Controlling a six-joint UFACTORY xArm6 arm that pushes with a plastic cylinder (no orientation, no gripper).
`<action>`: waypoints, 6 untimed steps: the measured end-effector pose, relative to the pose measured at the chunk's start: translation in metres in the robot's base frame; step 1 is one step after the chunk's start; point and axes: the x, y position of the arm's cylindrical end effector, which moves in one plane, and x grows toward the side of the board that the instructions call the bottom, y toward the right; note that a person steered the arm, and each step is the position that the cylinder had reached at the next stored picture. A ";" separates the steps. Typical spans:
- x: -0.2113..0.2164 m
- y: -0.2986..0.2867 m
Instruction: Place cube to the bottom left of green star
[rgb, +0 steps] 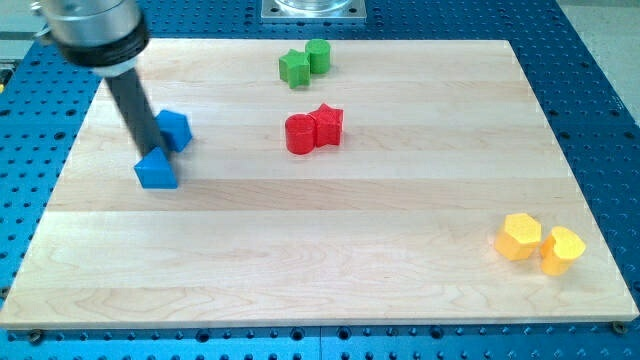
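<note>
The green star (294, 68) lies near the view's top centre, touching a green cylinder-like block (318, 55) to its right. Two blue blocks sit at the view's left: a blue cube (174, 130) and, below-left of it, a blue triangular block (156, 171). My rod comes down from the view's top left, and my tip (147, 153) sits between the two blue blocks, at the cube's left side and just above the triangular block.
A red cylinder (299, 134) and a red star (327, 124) touch each other at the board's centre. Two yellow blocks (520, 237) (561, 250) lie at the bottom right. The wooden board (330, 290) is ringed by a blue perforated table.
</note>
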 end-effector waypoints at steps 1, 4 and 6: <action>-0.060 0.018; -0.084 -0.019; -0.077 0.061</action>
